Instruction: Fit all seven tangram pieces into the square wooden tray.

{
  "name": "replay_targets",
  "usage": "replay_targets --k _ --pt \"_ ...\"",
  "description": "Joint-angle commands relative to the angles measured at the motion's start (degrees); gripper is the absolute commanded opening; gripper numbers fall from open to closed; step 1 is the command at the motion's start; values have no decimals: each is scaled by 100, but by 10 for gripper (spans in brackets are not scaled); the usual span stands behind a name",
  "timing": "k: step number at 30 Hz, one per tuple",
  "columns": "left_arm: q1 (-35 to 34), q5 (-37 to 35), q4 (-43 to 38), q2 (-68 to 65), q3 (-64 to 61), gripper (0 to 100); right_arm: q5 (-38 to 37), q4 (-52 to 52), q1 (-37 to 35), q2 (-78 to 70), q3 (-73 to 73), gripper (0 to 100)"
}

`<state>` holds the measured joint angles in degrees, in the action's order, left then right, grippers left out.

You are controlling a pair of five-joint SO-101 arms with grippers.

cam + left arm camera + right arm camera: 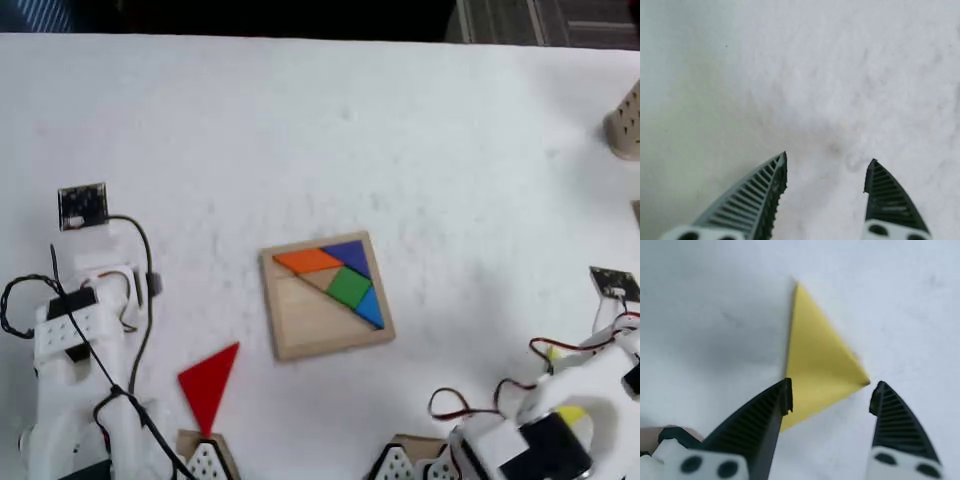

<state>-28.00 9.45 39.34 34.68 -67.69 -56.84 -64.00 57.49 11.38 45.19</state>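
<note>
Tray: the square wooden tray (300, 320) sits mid-tabletop (450, 150), turned slightly askew. An orange piece (307, 260), a purple piece (350, 255), a green piece (349, 286) and a blue piece (370, 306) fill its far half. The near half is bare wood.
Loose pieces: a red triangle (208, 380) lies flat, well apart from the tray on the left arm's side. A yellow triangle (820, 365) lies flat below the right arm.
Right end effector (833, 390): released, jaws spread above the yellow triangle's near corner.
Left end effector (828, 158): released, over bare tabletop.
Risk: the yellow triangle is thin and flat, so closing fingers may push it sliding rather than lift it.
Risk at tray: a triangle set down at the wrong angle could ride up on the rim or knock the seated pieces.
</note>
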Motion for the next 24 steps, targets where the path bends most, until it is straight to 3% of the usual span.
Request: replay_targets --k 1,6,11,18,24 --pt "-101 62 44 215 35 158 -255 497 251 -585 -53 251" --pt "-101 62 44 215 35 158 -343 989 286 -1385 -44 251" --pt "-101 62 44 215 35 158 -1002 541 31 -2035 53 251" --pt "-101 62 44 215 35 158 -1090 514 -31 -2484 -167 251" --pt "-101 62 44 215 35 158 -1618 127 -145 -2422 -281 251"
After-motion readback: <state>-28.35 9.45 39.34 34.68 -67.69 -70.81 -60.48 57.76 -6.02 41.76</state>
